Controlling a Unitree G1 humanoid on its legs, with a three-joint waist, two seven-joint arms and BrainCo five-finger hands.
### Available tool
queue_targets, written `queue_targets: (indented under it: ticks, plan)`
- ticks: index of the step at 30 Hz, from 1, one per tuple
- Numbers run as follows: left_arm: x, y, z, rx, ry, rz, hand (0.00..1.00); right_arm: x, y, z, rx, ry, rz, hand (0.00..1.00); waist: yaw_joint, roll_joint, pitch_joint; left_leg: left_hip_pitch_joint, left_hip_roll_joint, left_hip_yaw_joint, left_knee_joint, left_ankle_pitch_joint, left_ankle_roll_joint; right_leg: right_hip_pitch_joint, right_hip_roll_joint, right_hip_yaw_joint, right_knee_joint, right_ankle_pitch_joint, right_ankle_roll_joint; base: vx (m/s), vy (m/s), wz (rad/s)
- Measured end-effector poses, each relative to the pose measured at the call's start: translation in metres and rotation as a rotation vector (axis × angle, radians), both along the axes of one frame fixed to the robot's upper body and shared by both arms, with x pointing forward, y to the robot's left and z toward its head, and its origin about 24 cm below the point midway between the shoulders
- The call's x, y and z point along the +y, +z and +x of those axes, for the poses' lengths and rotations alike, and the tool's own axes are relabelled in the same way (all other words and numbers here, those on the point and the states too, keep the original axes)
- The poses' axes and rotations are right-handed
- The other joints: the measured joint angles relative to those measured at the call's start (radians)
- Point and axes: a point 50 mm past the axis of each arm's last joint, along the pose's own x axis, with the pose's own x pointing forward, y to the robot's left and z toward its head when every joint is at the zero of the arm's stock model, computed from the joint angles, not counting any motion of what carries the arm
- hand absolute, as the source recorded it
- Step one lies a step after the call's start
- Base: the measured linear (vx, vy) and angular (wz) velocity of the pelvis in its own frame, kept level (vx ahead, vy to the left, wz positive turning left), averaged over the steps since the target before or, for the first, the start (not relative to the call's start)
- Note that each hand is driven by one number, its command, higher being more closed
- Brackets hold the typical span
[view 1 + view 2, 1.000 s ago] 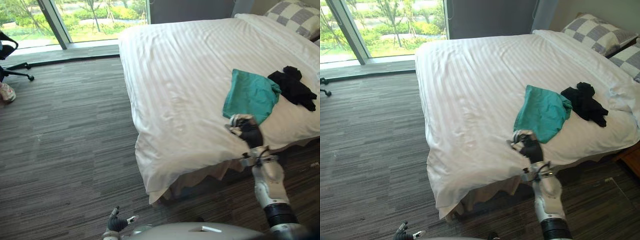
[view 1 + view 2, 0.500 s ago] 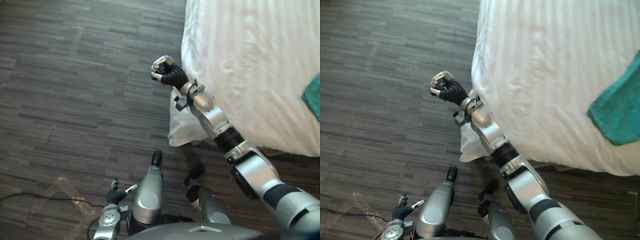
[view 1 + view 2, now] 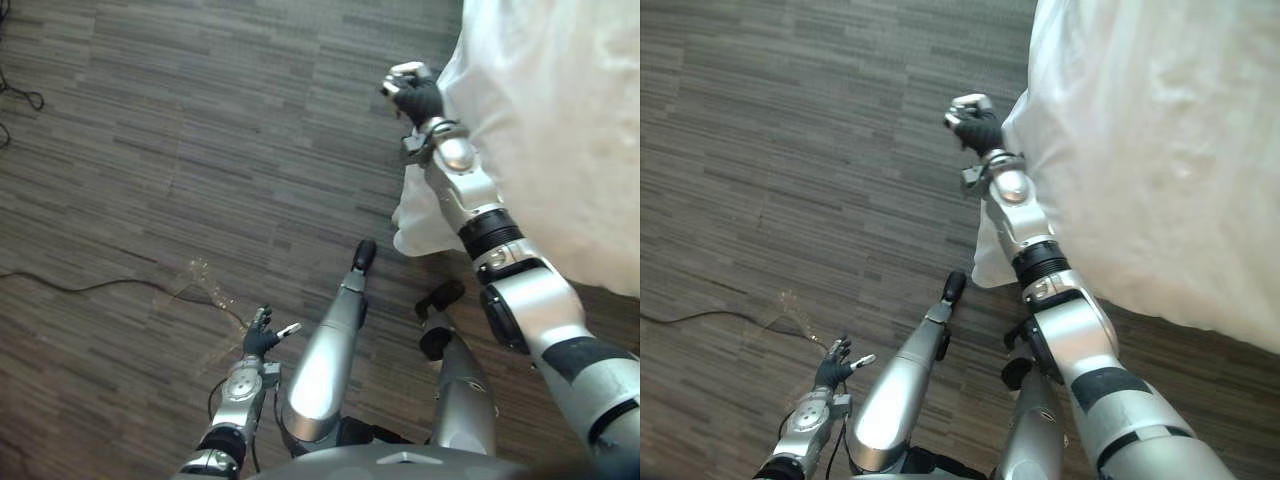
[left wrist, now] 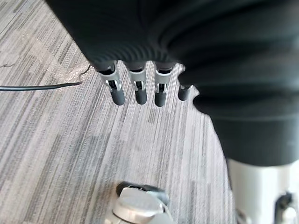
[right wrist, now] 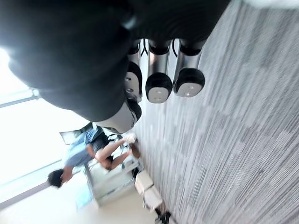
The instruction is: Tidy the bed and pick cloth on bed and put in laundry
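The view had swung further down onto the floor (image 3: 150, 150). The left hand (image 3: 262, 337) hung low, fingers loose; the right hand (image 3: 412, 92), fisted on nothing, hovered beside the white bedcover (image 3: 560, 120). Tidying seemed barely begun; next, grip its hanging corner (image 3: 412, 235)

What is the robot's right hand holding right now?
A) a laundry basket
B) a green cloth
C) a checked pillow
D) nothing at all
D: the right hand is curled into a fist with nothing in it, raised beside the edge of the white bed cover, with floor below it.
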Motion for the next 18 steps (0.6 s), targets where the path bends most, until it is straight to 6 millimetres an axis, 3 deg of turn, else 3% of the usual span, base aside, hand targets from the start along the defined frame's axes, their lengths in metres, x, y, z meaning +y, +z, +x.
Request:
queue_targets:
  ticks: [1, 4, 7, 8, 10, 11, 13, 15, 18]
  plan:
    - [-0.009, 0.003, 0.005, -0.025, -0.003, -0.023, 0.00, -0.002, 0.002, 0.000, -0.008, -0.011, 0.007, 1.00, -0.001, 0.009, 0.001, -0.023, 0.003, 0.007, 0.007, 0.000, 0.000, -0.033, -0.003, 0.009, 0.020, -0.005, -0.006, -0.04, -0.024, -0.19]
    - [-0.015, 0.011, 0.017, -0.074, 0.069, -0.072, 0.00, 0.018, -0.002, -0.005, -0.018, 0.061, 0.061, 1.00, -0.011, 0.012, 0.000, -0.057, 0.011, 0.038, 0.010, 0.000, -0.001, -0.100, -0.017, 0.033, 0.066, -0.020, -0.017, -0.02, -0.028, -0.21]
    - [-0.019, 0.019, 0.024, -0.117, 0.139, -0.112, 0.00, 0.029, -0.021, -0.011, 0.005, 0.104, 0.083, 1.00, -0.030, 0.012, 0.000, -0.069, 0.015, 0.060, 0.009, 0.000, -0.001, -0.128, -0.018, 0.055, 0.080, -0.022, -0.020, 0.01, -0.021, -0.14]
    - [-0.023, 0.022, 0.027, -0.136, 0.173, -0.133, 0.00, 0.041, -0.037, -0.015, 0.039, 0.147, 0.102, 1.00, -0.054, 0.011, 0.000, -0.068, 0.016, 0.073, 0.009, 0.000, -0.001, -0.134, -0.022, 0.063, 0.090, -0.027, -0.018, 0.02, -0.006, -0.08]
    - [-0.026, 0.024, 0.028, -0.145, 0.198, -0.151, 0.00, 0.045, -0.054, -0.019, 0.082, 0.165, 0.125, 1.00, -0.074, 0.010, -0.001, -0.063, 0.016, 0.088, 0.009, 0.000, -0.002, -0.135, -0.025, 0.071, 0.094, -0.029, -0.017, 0.03, 0.006, -0.08]
    - [-0.030, 0.024, 0.029, -0.145, 0.219, -0.173, 0.00, 0.045, -0.084, -0.026, 0.155, 0.166, 0.177, 1.00, -0.092, 0.006, -0.002, -0.053, 0.016, 0.109, 0.008, -0.001, -0.002, -0.134, -0.030, 0.082, 0.098, -0.029, -0.017, 0.05, 0.017, -0.12]
    - [-0.030, 0.023, 0.028, -0.135, 0.243, -0.172, 0.00, 0.046, -0.111, -0.035, 0.224, 0.168, 0.204, 1.00, -0.113, 0.005, -0.002, -0.037, 0.016, 0.123, 0.006, -0.001, -0.003, -0.125, -0.031, 0.091, 0.099, -0.028, -0.016, 0.04, 0.014, -0.15]
    - [-0.030, 0.019, 0.024, -0.105, 0.263, -0.161, 0.00, 0.045, -0.158, -0.053, 0.359, 0.170, 0.230, 1.00, -0.138, -0.003, -0.003, 0.030, 0.015, 0.153, -0.021, -0.001, -0.003, -0.085, -0.031, 0.116, 0.092, -0.026, -0.013, 0.05, 0.016, -0.34]
    - [-0.021, 0.008, 0.014, -0.035, 0.233, -0.079, 0.00, 0.039, -0.234, -0.097, 0.593, 0.105, 0.281, 1.00, -0.201, -0.046, -0.018, 0.169, 0.017, 0.192, -0.100, -0.004, -0.007, 0.012, -0.013, 0.150, 0.040, -0.019, 0.000, 0.06, 0.019, -0.48]
